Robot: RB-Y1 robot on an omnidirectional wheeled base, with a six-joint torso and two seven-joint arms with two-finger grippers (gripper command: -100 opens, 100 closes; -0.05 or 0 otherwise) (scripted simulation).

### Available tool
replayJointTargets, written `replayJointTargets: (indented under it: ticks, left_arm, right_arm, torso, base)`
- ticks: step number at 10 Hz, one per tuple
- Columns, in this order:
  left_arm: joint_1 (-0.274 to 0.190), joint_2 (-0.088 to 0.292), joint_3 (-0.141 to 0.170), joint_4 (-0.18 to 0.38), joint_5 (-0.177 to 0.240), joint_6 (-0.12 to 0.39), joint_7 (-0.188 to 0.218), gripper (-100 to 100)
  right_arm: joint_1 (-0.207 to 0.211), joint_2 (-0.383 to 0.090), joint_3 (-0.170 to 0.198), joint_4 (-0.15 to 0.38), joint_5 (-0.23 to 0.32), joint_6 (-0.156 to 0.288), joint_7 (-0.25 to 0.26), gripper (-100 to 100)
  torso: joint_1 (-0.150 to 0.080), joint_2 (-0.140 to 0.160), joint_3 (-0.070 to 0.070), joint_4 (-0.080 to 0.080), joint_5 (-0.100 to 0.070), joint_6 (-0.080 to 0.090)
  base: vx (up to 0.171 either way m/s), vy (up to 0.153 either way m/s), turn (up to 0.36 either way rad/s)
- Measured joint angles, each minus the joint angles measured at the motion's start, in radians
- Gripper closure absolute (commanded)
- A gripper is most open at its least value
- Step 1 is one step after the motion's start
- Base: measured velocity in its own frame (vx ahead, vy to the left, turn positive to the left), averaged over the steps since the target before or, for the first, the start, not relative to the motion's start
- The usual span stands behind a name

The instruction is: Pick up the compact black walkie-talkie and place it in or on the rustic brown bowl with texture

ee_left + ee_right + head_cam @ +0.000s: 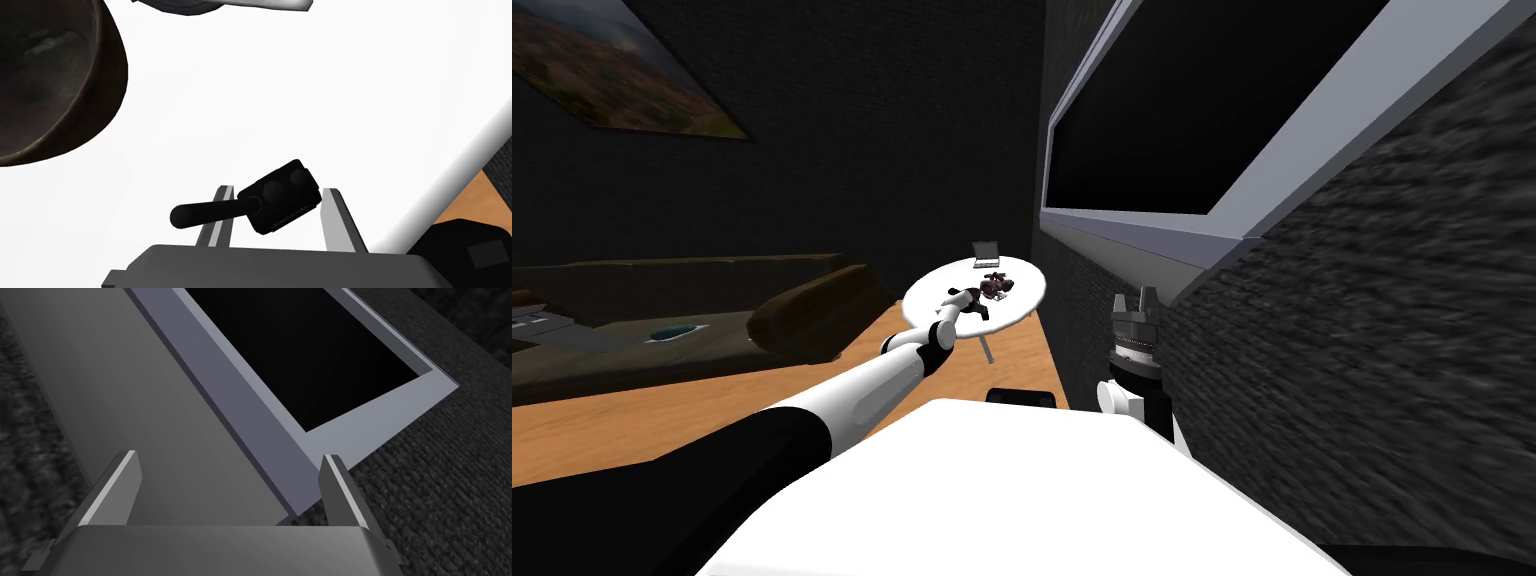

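on the white table (300,75) the dark brown bowl (55,85) sits near your left gripper (277,191), whose fingers are clenched on the black walkie-talkie (286,202) just above the tabletop, while your right gripper (231,458) hangs released beside the wall.

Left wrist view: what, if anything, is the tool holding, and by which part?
The left tool grips the black walkie-talkie by its body; its antenna sticks out sideways past one finger.

Round white table (1022,285), brown bowl (65,100), black walkie-talkie (280,197), laptop (986,252) at far edge
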Motion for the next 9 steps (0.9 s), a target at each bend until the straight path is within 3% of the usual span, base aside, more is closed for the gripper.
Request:
replayJointTargets:
  ticks: [3, 5, 7, 9]
  left_arm:
    - [-0.037, 0.009, 0.035, 0.0, -0.023, 0.068, 0.03, 100]
    - [-0.068, 0.039, 0.039, 0.027, -0.027, 0.096, 0.046, 100]
    - [-0.061, 0.061, 0.028, -0.023, -0.022, 0.153, 0.053, 100]
    - [-0.086, 0.087, 0.002, -0.045, -0.021, 0.187, 0.061, 100]
  right_arm:
    - [0.0, 0.0, 0.0, 0.0, 0.0, 0.0, 0.0, 0]
    - [0.0, 0.0, 0.0, 0.0, 0.0, 0.0, 0.0, 0]
    - [0.0, 0.0, 0.0, 0.0, 0.0, 0.0, 0.0, 0]
    - [0.001, 0.0, 0.0, 0.0, 0.0, 0.0, 0.0, 0]
  torso:
    - [0.0, -0.005, -0.002, 0.0, 0.0, 0.0]
    - [-0.004, -0.007, -0.004, -0.001, -0.001, 0.001]
    - [-0.006, -0.015, -0.007, -0.001, -0.002, 0.002]
    - [-0.004, -0.024, -0.012, -0.002, -0.002, 0.004]
  base:
    - [-0.082, 0.111, 0.065]
    - [-0.03, 0.058, 0.017]
    - [0.108, 0.065, -0.062]
    - [0.155, 0.091, -0.092]
